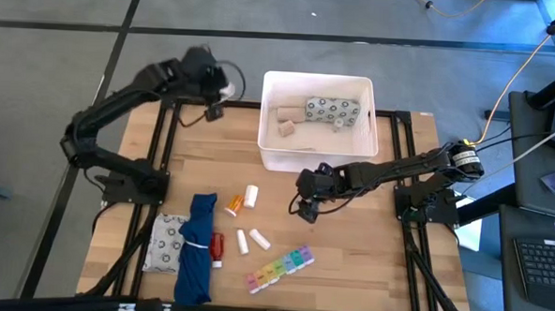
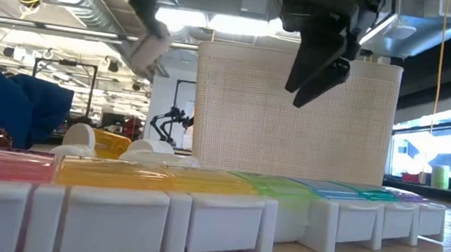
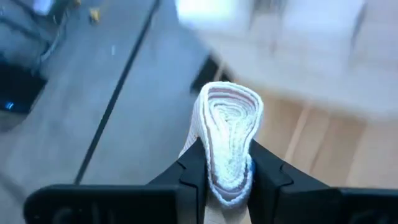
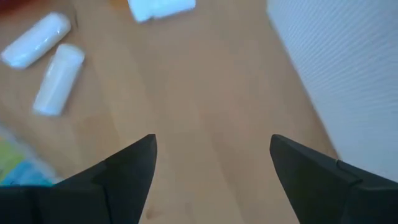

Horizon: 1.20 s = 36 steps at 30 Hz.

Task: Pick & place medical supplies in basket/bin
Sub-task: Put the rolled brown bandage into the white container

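Observation:
My left gripper (image 1: 224,89) is up above the table's far left, left of the white bin (image 1: 268,157), shut on a white gauze roll (image 3: 230,121). My right gripper (image 1: 304,206) hangs open over bare wood just in front of the bin. The bin holds a grey-patterned packet (image 1: 333,109) and a small roll (image 1: 286,128). On the table lie an orange pill bottle (image 1: 234,205), a white bottle (image 1: 251,195), two white rolls (image 4: 43,56), a red tube (image 1: 217,248), a rainbow pill organizer (image 1: 280,269) and a patterned packet (image 1: 166,243). My left gripper pinches the gauze roll between its two fingers (image 3: 194,171), which bear on the roll's two opposite sides (image 3: 229,174). The roll is squashed into a narrow oval, with its spiral end face showing past the fingertips. It is lifted clear of the table.
A blue cloth bundle (image 1: 196,248) lies at the near left, beside the red tube and the packet. Black frame rails (image 1: 165,141) run along both sides of the table. Bare wood lies between the bin and the loose supplies.

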### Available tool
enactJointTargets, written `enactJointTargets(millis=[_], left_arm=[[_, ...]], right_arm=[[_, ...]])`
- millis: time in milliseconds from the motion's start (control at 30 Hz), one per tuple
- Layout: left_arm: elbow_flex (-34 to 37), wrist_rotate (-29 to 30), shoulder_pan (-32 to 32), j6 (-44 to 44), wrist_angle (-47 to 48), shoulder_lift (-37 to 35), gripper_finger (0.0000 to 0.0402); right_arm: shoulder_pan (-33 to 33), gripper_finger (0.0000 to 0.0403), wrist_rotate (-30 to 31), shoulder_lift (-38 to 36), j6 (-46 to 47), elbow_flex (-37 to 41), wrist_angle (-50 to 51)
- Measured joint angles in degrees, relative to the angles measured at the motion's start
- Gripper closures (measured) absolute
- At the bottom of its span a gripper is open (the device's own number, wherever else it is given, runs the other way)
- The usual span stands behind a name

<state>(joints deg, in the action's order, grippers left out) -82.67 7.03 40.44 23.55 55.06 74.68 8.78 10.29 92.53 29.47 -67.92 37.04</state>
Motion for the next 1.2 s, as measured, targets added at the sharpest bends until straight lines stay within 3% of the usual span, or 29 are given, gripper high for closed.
enactJointTargets(millis=[200,333,667,933,1200], left_arm=[[-16.5,-0.7,-6.3,-5.1,0.9,7.8,0.0334],[-27.0,-1.6,-9.6,-8.5,3.8,17.6,0.0334],[-51.0,-4.0,-14.7,-6.8,10.1,42.1,0.0335],[-49.9,6.8,-15.3,-3.3,14.2,50.2,0.0335],[-49.9,10.6,-15.7,-1.5,13.1,56.7,0.0336]], right_arm=[[2.1,0.0089,-1.8,0.0,0.4,0.0,2.7],[4.4,0.0089,-2.0,-0.7,3.8,2.2,3.2],[7.6,0.0089,-2.0,-2.7,17.3,5.7,2.8],[8.7,0.0089,-2.0,-2.7,20.3,5.7,1.6],[8.7,0.0089,-1.4,-2.7,21.1,5.7,0.8]])
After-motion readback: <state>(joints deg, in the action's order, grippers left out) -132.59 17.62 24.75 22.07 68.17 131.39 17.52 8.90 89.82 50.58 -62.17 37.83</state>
